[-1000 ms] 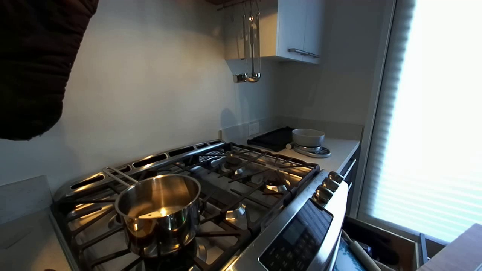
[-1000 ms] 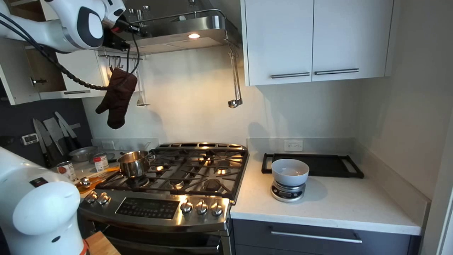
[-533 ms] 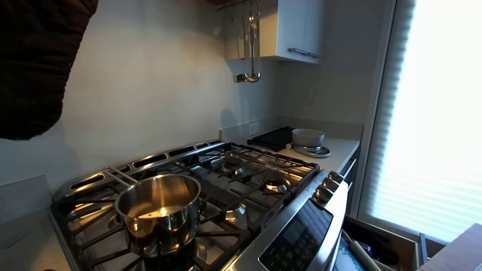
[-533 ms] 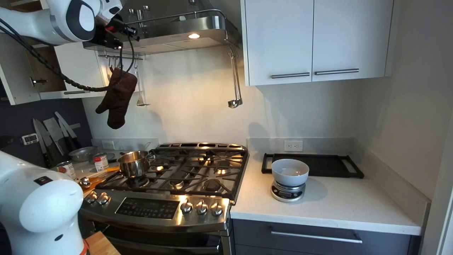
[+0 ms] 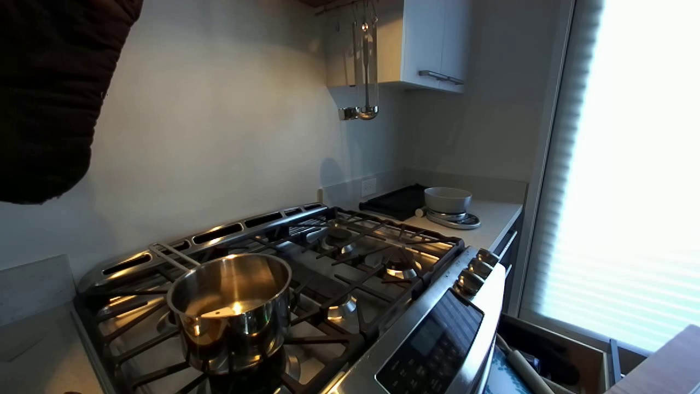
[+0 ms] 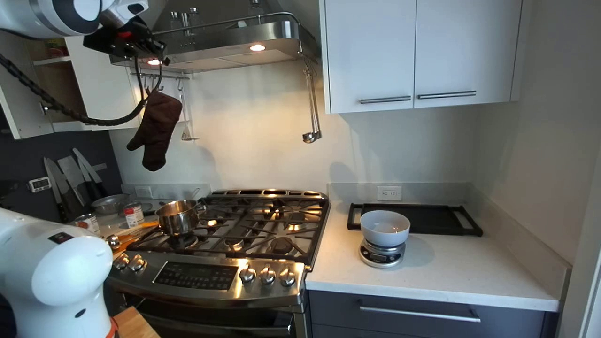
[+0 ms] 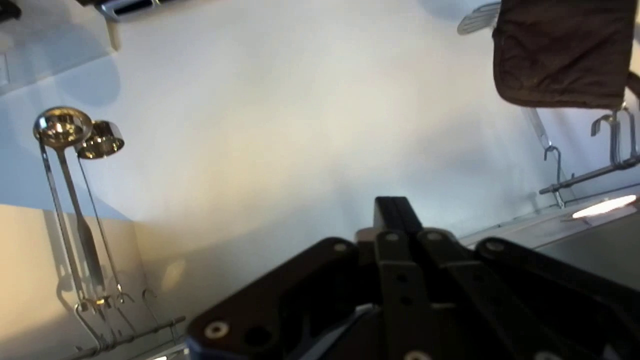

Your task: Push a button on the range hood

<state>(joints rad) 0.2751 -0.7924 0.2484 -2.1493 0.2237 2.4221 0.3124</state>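
The gripper (image 7: 394, 204) is clenched: in the wrist view its two tips meet, and nothing is held between them. In an exterior view it appears in front of one end of the range hood (image 6: 230, 40); whether it touches the metal, this cannot be told. The button must be somewhere on this hood, but it is not possible to make it out in any view. The hood seems heavy, rigid and fixed, of smooth steel, so there is nothing to grasp. The button is probably small and stiff, with short travel; the joined tips should press on its middle, straight and gently, because on a polished surface they may slide sideways.

Below the gripper hangs a looped cable (image 6: 101, 123), which may catch on the oven mitt (image 6: 157, 134) near it. On the hood's top stand some containers (image 6: 175, 21), which a hard push could shake. Farther off, a ladle (image 7: 62, 126) hangs, and a pot (image 6: 177, 220) stands on the stove (image 6: 263, 296).
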